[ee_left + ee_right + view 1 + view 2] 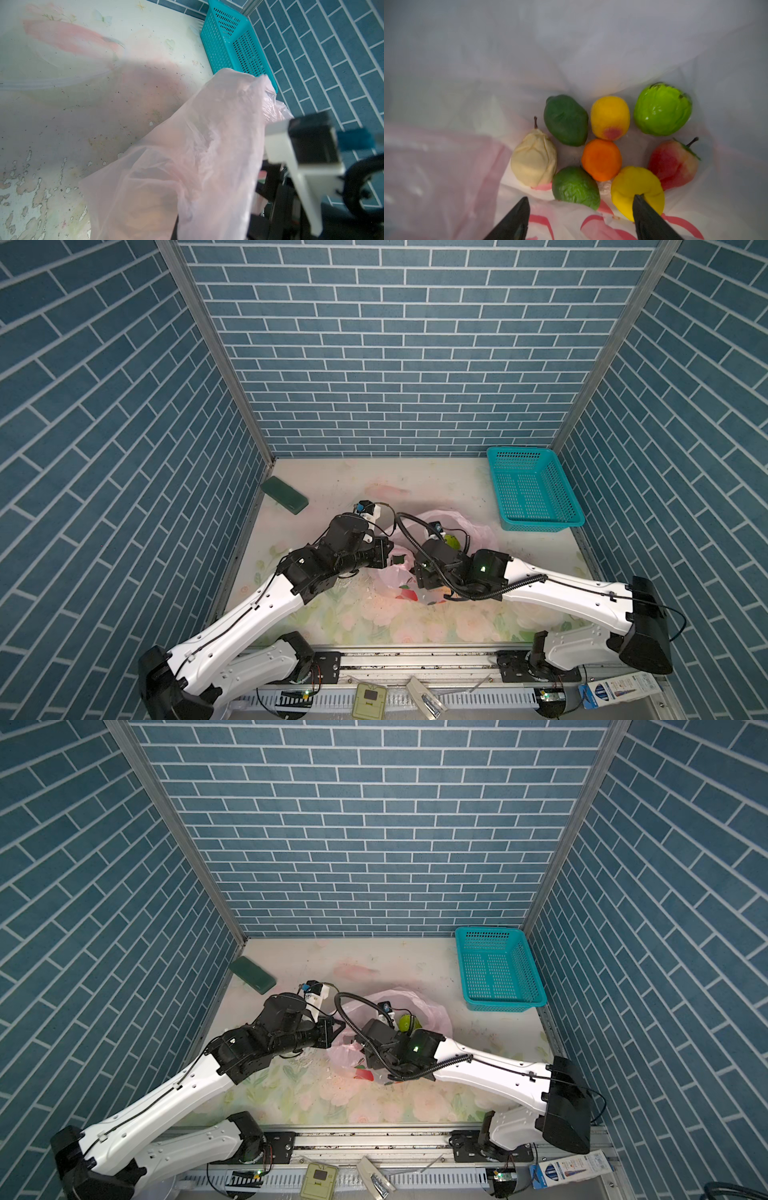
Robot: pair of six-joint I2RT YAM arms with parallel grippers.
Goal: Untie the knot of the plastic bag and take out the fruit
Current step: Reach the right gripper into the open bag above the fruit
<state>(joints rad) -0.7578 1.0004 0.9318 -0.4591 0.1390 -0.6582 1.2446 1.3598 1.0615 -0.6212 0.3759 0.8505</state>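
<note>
While the left arm stretches in from the near left corner, its white forearm slanting toward the middle of the desk (pixel 415 485), its wrist bends level so that the left tool (pixel 390 548) points right, at the left edge of the plastic bag (pixel 440 516). That tool is clamped tight, and as far as I can make out it pinches the bag's thin pink film. In the left wrist view the film rises in a loose tent, and the fingers are hidden.

The right arm comes from the near right corner, elbow out by the right wall, forearm running left and low over the desk. Its wrist tips down over the bag's gaping mouth. The right tool (pixel 581 198) hangs inside the bag with its two black fingers (pixel 517 218) spread wide and nothing between them.

Below it the fruit (pixel 601 159) lies loose on the bag's bottom: a cream pear (pixel 533 158), a dark green fruit (pixel 565 120), a yellow-orange fruit (pixel 610 117), an orange fruit, a light green fruit (pixel 662 109), a red fruit (pixel 673 162), a yellow fruit (pixel 637 185) and a mid-green fruit (pixel 575 187). One finger overlaps the yellow fruit; whether it touches I cannot tell.

The bag sits just right of the desk's centre. A teal basket (pixel 519 450) stands at the far right, well apart, and a dark green block (pixel 284 494) lies at the far left by the wall.
</note>
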